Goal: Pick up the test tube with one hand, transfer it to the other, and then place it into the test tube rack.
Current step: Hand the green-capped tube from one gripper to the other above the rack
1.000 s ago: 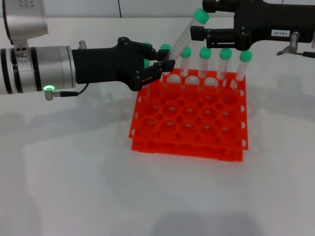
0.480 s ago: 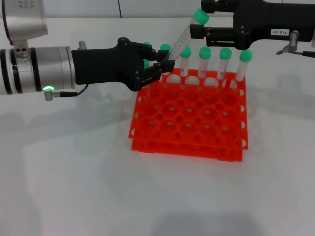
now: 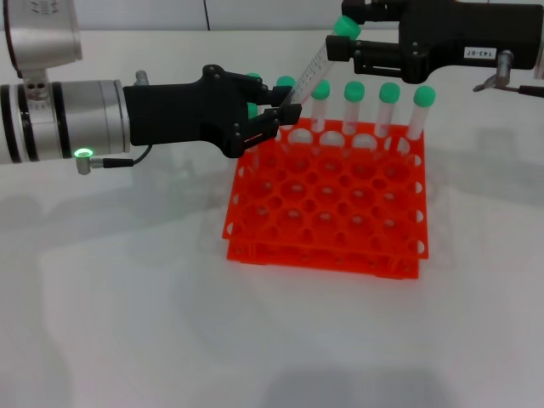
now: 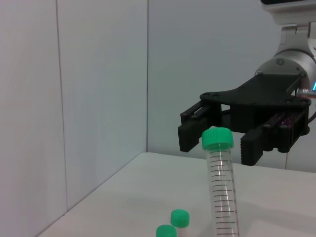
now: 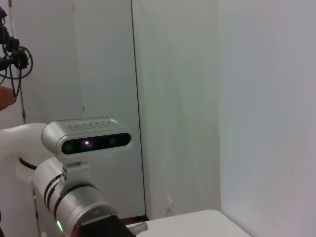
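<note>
Pinching the test tube (image 3: 310,66), left gripper (image 3: 276,115) meets the seemingly spread right gripper (image 3: 340,38).

Rack (image 3: 327,200) centre; left tool (image 3: 276,117) left, right tool (image 3: 344,38) behind.

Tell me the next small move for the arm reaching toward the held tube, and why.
Probably the right gripper should ease in until its open fingers bracket the green cap, then close. The left gripper holds the test tube tilted by its lower end over the test tube rack. In the left wrist view the right fingers sit open on either side behind the cap, not yet gripping it.
</note>
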### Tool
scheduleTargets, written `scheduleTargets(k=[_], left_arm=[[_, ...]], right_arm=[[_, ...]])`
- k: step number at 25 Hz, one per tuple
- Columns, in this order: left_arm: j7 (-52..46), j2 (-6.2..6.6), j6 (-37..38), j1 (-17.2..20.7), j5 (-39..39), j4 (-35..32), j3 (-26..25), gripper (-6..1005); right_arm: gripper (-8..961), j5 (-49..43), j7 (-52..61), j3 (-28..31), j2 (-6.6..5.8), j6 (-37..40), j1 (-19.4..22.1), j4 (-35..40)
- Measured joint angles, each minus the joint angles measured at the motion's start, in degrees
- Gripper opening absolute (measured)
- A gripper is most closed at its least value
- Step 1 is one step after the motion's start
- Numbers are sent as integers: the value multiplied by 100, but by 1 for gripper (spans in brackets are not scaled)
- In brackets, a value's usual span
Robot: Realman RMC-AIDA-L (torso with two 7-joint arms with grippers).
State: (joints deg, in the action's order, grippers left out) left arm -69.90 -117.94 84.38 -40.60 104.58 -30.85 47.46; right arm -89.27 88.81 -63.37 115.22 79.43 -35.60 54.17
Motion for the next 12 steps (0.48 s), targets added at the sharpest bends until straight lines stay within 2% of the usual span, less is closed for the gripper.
scheduleTargets(k=[12], left_arm=[[49,-15,24,-16,0,-3,0,336]], right_arm=[[467,-27,27,-52,0,-32,-12,-11]])
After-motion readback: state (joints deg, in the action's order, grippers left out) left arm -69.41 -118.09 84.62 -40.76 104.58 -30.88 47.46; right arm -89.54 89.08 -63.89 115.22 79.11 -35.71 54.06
